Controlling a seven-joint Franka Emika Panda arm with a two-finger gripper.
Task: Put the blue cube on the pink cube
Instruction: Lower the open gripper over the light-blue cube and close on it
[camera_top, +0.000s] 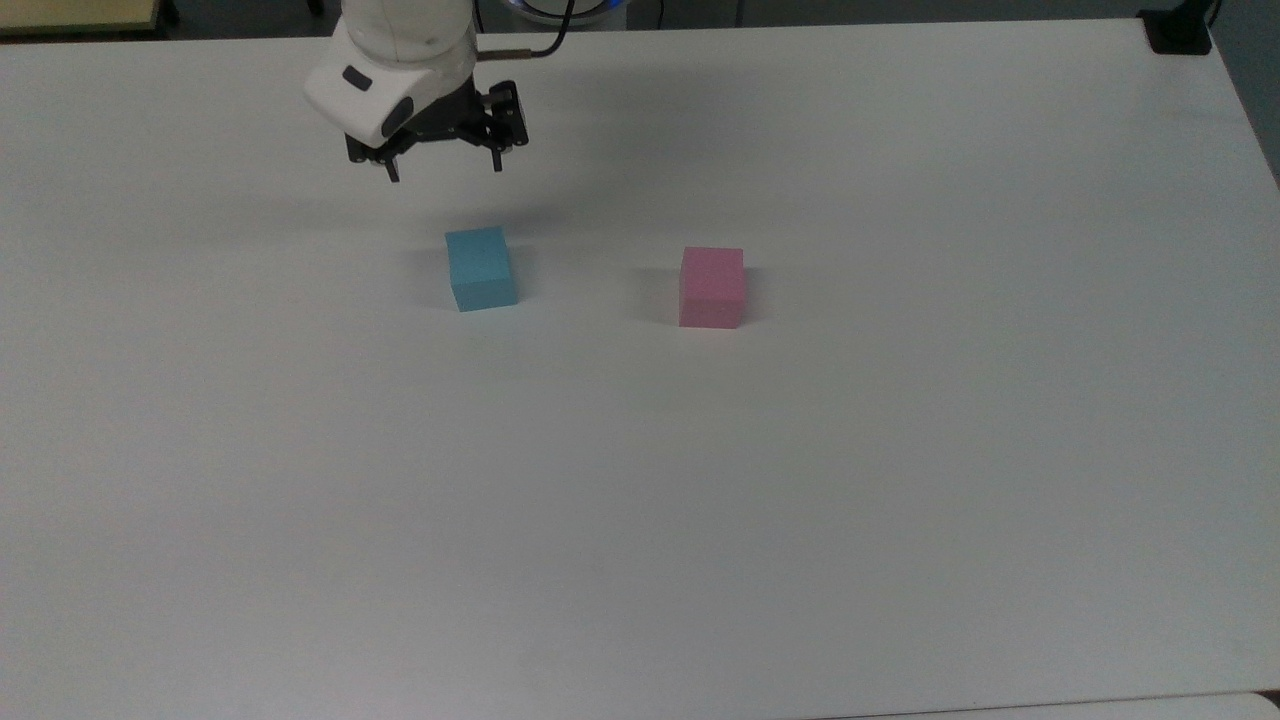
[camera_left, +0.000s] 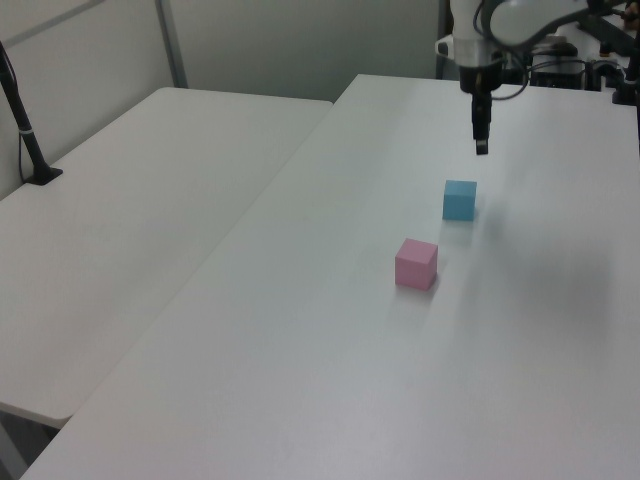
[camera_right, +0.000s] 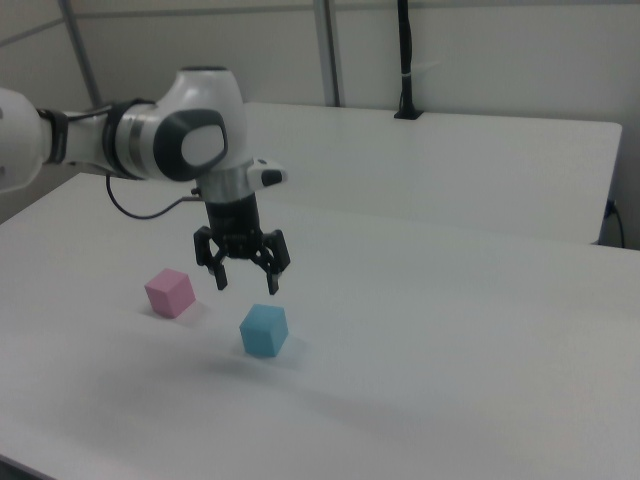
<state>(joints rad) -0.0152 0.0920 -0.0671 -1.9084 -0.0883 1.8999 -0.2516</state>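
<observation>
Fingers (camera_right: 219, 277) spread wide, nothing between them, tips pointing down. Gripper (camera_top: 444, 168) hangs in the air above the bench (camera_top: 700, 500), over and slightly beyond the blue cube (camera_top: 481, 268) toward the top view's far edge; no contact with it. In the right view the gripper (camera_right: 246, 282) sits just above the blue cube (camera_right: 264, 330), tips clear of its top face. In the left view the gripper (camera_left: 481, 147) appears edge-on, a thin dark bar above the blue cube (camera_left: 460, 200).

White arm (camera_right: 150, 140) reaches in from the right view's left; a dark cable loops off its wrist.

Blue cube rests flat on the bench, turned a little out of square with the bench edges, in the far half of the bench and toward the top view's left of centre. Pink cube (camera_top: 711, 287) sits flat as well, apart from the blue one, on the top view's right of it, near the middle of the bench width. Pink cube (camera_right: 169, 292) lies on the right view's left of the blue one; in the left view the pink cube (camera_left: 416, 263) is nearer the camera.

A second white bench (camera_left: 120, 230) adjoins on the left view's left, with a dark post (camera_left: 25, 130) standing on it.
</observation>
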